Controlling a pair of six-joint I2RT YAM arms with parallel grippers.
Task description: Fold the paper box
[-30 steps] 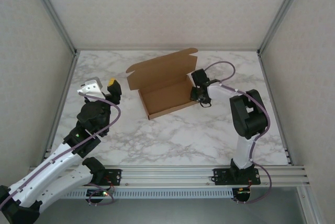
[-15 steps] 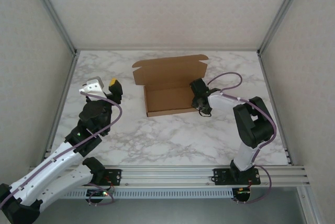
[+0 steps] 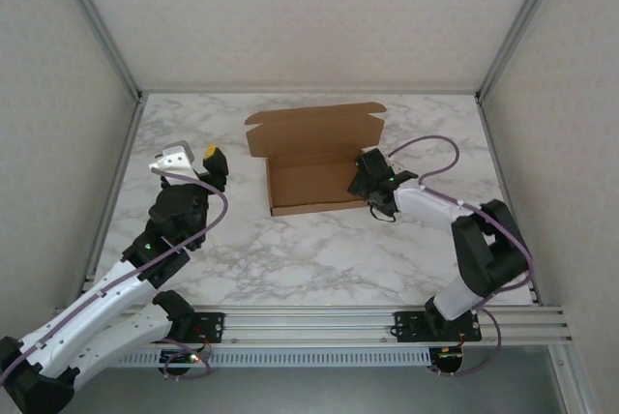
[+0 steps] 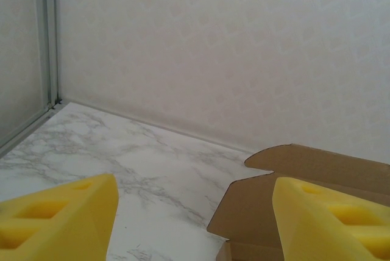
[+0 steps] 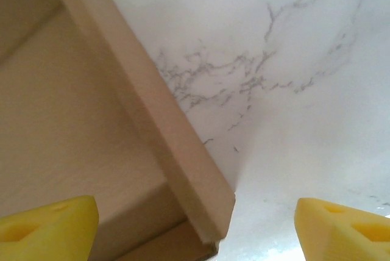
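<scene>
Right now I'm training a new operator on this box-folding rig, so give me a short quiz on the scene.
1. True or false: the box has its lid shut.
2. Which gripper is at the box's right wall? A) left B) right
3. What does the left gripper hold?
Key: 1 false, the lid stands open. 2 B: the right gripper is open, with one finger on each side of that wall. 3 Nothing: it is open and well clear of the box.
</scene>
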